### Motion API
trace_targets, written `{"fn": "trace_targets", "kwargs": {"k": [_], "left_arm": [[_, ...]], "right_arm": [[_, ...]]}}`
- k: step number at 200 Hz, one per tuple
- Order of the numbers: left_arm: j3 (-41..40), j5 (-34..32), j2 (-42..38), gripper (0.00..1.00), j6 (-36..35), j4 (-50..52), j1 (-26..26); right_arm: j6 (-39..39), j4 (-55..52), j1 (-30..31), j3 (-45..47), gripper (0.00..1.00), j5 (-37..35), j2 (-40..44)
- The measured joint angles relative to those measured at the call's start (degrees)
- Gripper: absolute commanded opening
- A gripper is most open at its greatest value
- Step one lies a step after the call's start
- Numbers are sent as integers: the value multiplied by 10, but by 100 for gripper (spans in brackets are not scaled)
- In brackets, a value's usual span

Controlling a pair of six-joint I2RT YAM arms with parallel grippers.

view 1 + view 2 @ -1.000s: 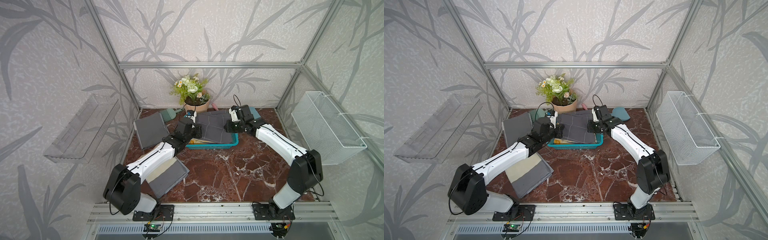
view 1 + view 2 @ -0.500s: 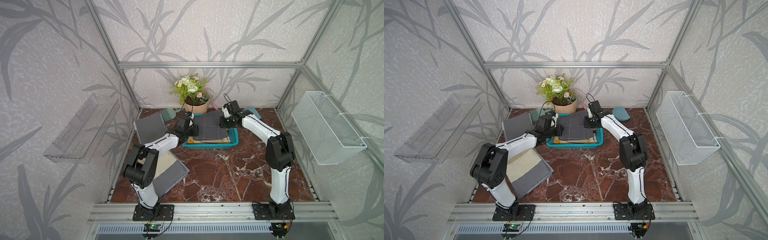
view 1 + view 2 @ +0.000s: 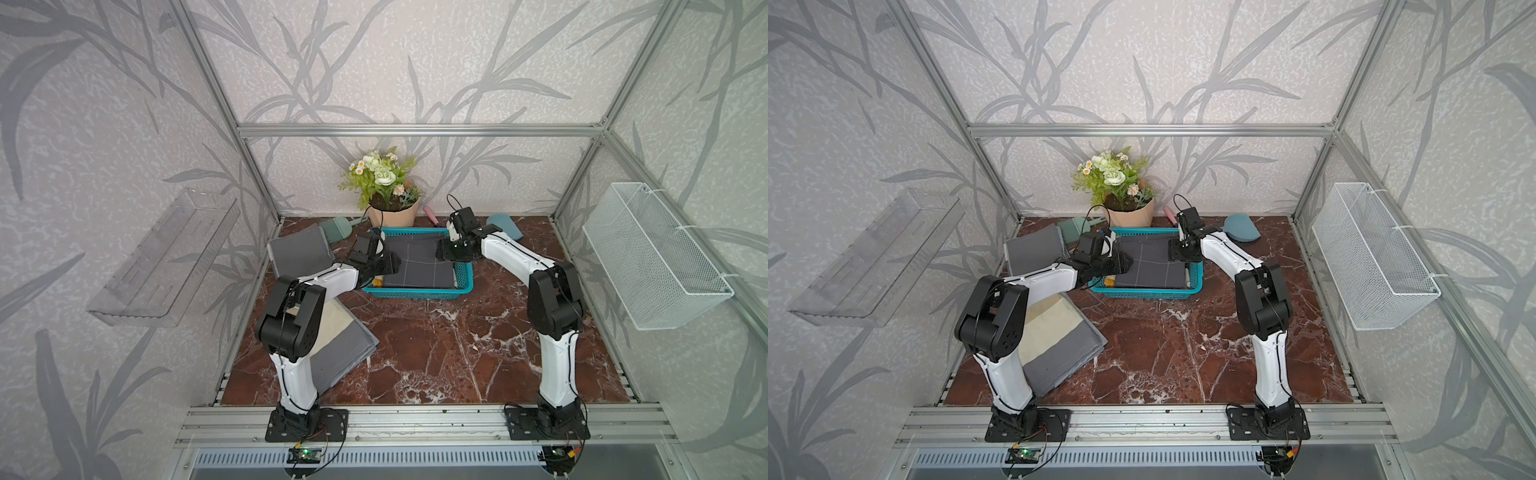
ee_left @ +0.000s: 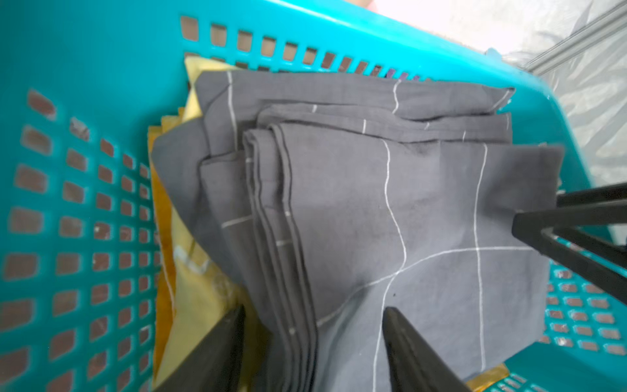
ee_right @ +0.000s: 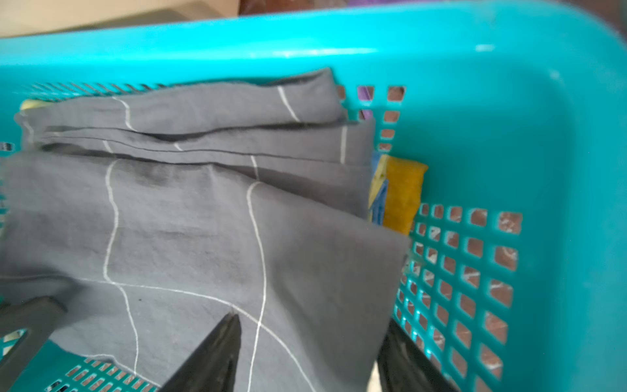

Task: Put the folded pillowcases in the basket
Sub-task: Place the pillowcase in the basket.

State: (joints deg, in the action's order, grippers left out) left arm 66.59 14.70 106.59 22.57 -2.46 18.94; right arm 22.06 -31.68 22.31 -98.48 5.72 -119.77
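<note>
The folded pillowcase [image 3: 419, 264] [image 3: 1152, 266], dark grey with thin white grid lines, lies inside the turquoise basket [image 3: 415, 293] [image 3: 1144, 293] on top of yellow cloths [image 4: 190, 271]. My left gripper [image 4: 315, 308] [image 3: 388, 266] is open at its left end, with the stacked fold edges of the pillowcase [image 4: 373, 210] between the spread jaws. At the right end my right gripper [image 5: 312, 320] [image 3: 446, 253] is open too, a corner of the pillowcase [image 5: 203, 237] lying between its jaws beside the basket's lattice wall [image 5: 475, 271].
A flower pot [image 3: 390, 195] stands behind the basket. A grey cushion [image 3: 299, 251] and a grey-and-cream cloth [image 3: 336, 345] lie at the left. A teal object [image 3: 505, 224] sits at the back right. A clear shelf [image 3: 166, 257] and a white wire basket [image 3: 652, 257] hang on the side walls.
The pillowcase was held over the basket and has come down into it. Both grippers, shut on it before, have opened and let it go.
</note>
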Motion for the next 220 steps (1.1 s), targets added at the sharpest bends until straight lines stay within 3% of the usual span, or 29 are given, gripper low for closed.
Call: {"fn": "trace_targets", "kwargs": {"k": [30, 38, 41, 52, 73, 81, 90, 179, 220], "left_arm": [[0, -6, -42, 74, 2, 22, -2], [0, -9, -57, 70, 3, 23, -3], [0, -9, -63, 67, 3, 24, -3], [6, -10, -81, 40, 12, 25, -3], [24, -6, -94, 0, 17, 17, -2], [32, -4, -93, 0, 21, 11, 1], [39, -2, -89, 0, 22, 6, 5], [47, 6, 54, 0, 40, -37, 19], [41, -11, 72, 0, 37, -37, 11]], "right_arm": [[-9, -1, 5, 15, 73, -32, 40], [-12, 0, 8, 16, 72, -42, 53], [-12, 1, 9, 17, 71, -44, 57], [-19, 6, 17, 17, 62, -55, 76], [-25, 22, 30, 17, 24, -57, 97], [-24, 28, 34, 17, 13, -54, 99], [-20, 33, 38, 17, 11, -48, 95], [-2, 19, 36, -27, 10, -20, -63], [-3, -7, 36, -50, 10, -27, -95]]}}
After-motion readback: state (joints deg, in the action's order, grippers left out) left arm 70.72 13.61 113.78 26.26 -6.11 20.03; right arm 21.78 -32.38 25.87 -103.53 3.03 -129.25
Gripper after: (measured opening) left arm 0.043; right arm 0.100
